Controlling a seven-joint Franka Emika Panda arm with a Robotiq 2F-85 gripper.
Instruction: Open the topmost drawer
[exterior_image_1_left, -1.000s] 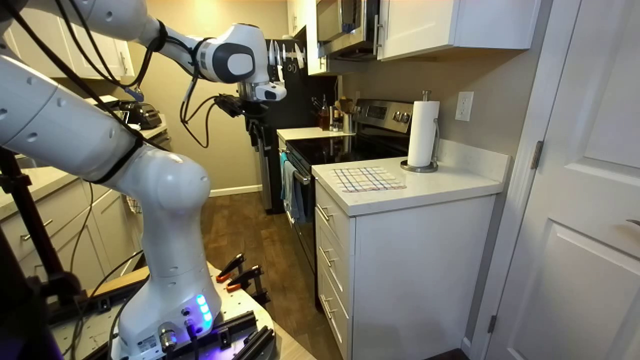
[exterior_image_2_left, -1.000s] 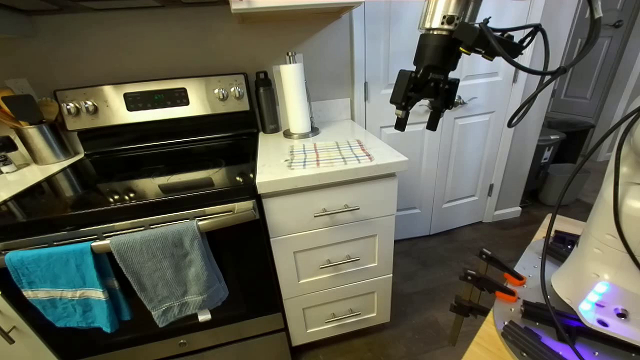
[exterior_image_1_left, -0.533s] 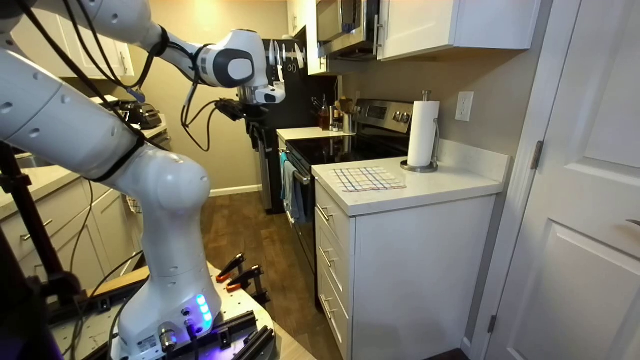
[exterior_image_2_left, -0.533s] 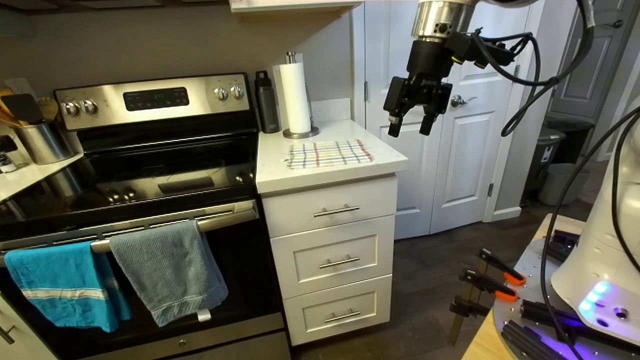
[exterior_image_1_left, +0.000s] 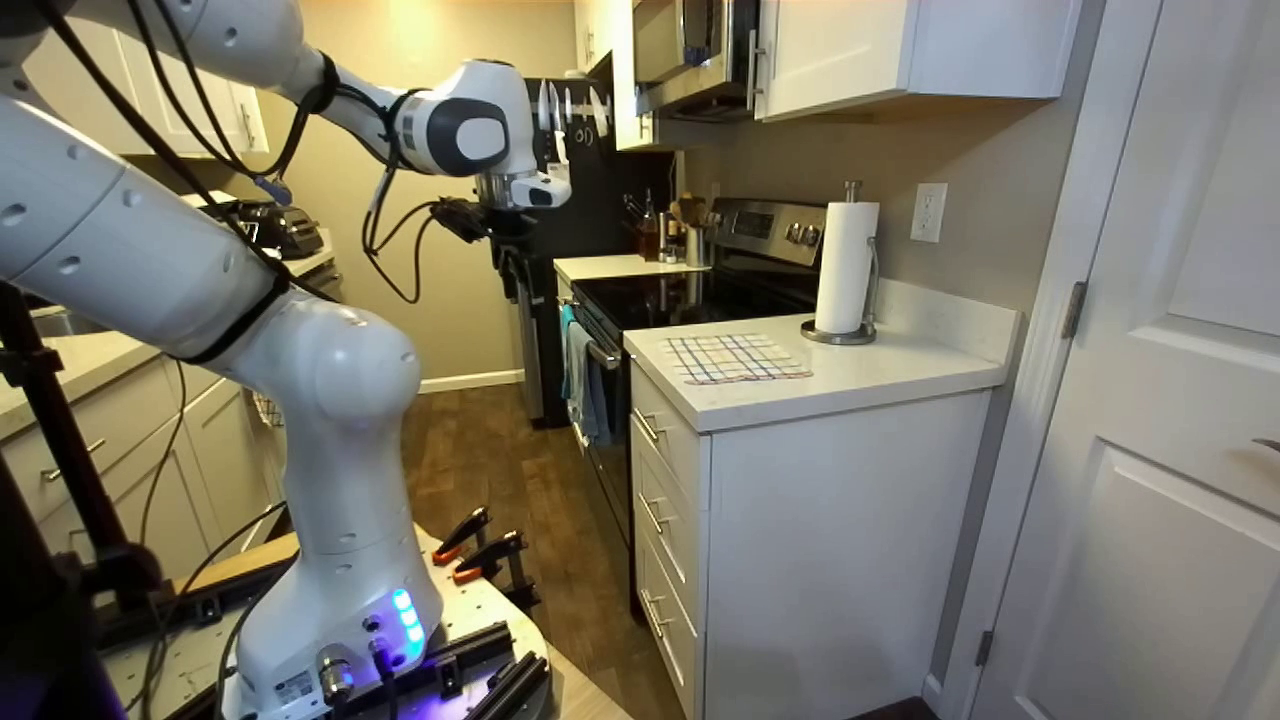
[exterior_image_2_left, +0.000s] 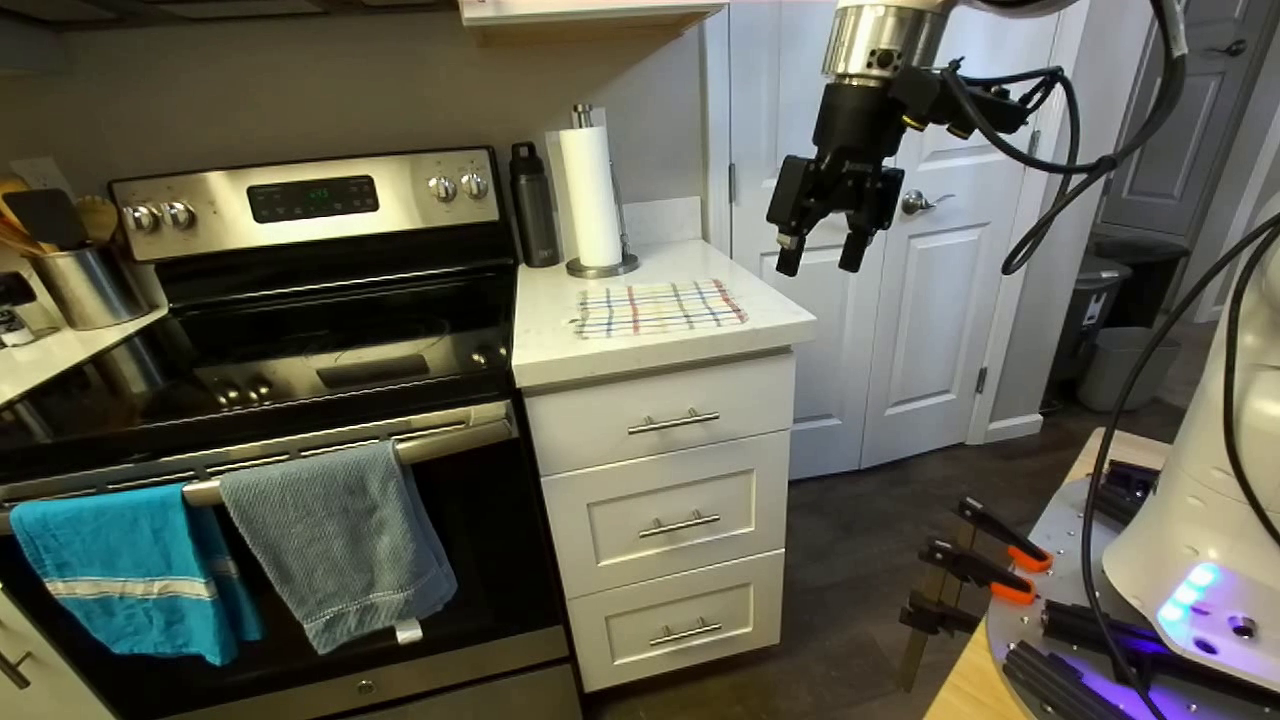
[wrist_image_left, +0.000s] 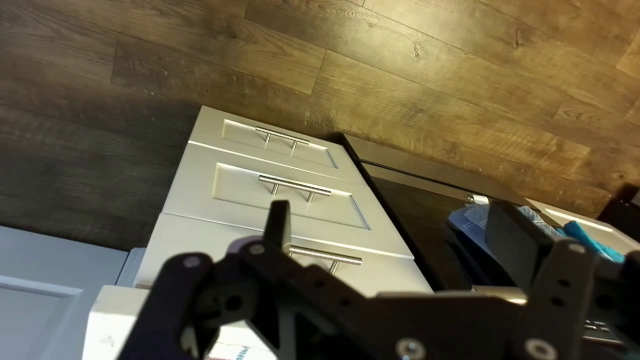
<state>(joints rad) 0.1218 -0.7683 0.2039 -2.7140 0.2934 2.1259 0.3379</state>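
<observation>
The topmost drawer (exterior_image_2_left: 590, 436) has a flat white front and a horizontal metal bar handle (exterior_image_2_left: 673, 421). It is closed, right under the countertop. The drawer also shows in an exterior view (exterior_image_1_left: 678, 452) and in the wrist view (wrist_image_left: 200, 237), where its handle (wrist_image_left: 327, 256) is partly hidden by a finger. The tan box sides are hidden. My black gripper (exterior_image_2_left: 820, 266) is open and empty, fingers pointing down. It hangs higher than the countertop and apart from the drawer handle. In the wrist view the fingers (wrist_image_left: 392, 215) are wide apart with nothing between them.
Deeper white drawers (exterior_image_2_left: 672, 515) with bar handles lie below. The white countertop (exterior_image_2_left: 765, 318) bears a checkered cloth (exterior_image_2_left: 660, 308) and a paper towel roll (exterior_image_2_left: 592, 195). A stove (exterior_image_2_left: 330, 350) with towels (exterior_image_2_left: 340, 540) on its oven handle adjoins the drawers.
In the exterior views my gripper has moved down slightly and a little sideways over the last second. Between half a second ago and now it is almost still. The drawer is unchanged.
</observation>
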